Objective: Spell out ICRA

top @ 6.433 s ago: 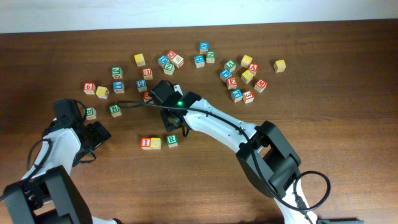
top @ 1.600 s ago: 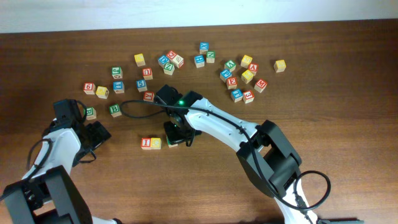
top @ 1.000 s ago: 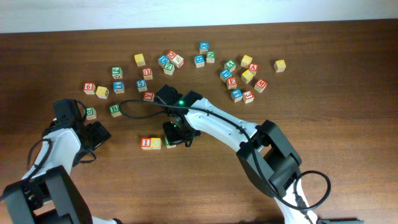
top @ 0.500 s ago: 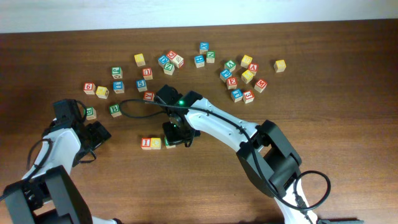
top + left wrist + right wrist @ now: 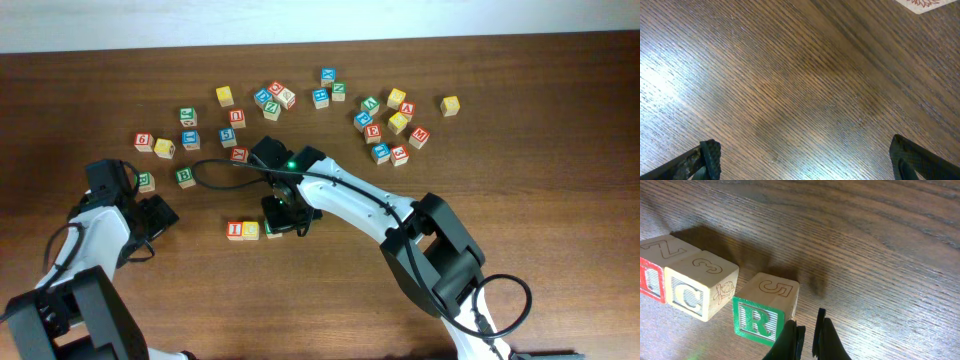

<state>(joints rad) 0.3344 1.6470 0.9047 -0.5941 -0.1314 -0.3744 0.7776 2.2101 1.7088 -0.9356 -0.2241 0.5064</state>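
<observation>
— What do the letter cubes look like?

— Small wooden blocks, each showing one coloured face. The red I cube [image 5: 649, 282] and the yellow C cube [image 5: 692, 290] stand pressed side by side. The C cube has an outlined 3 on its bare wooden top. The green R cube [image 5: 762, 315] shows a green R inside a green-framed pale face, with an outlined 5 on top.

— Where are they?

— They stand in a row on the table [image 5: 560, 220], left of centre, on the robot's side of the scattered loose cubes [image 5: 272, 110]. The R comes just right of the C, turned slightly out of line. I cannot tell whether those two touch.

— And the A?

— A red A cube [image 5: 407, 109], as far as the letter reads from above, sits well apart in the right-hand cluster.

— Counts?

— Three cubes in the row, one of each letter. There are about twenty-seven loose ones, but the clusters are too tight for an exact tally. Two arms, two grippers.

— The grippers?

— The right gripper [image 5: 807, 337] has its fingers drawn together with nothing between them, the tips just beside the R cube's lower right corner. The left gripper [image 5: 805, 160] is spread wide over bare wood, off to the left and well apart from the row.
</observation>
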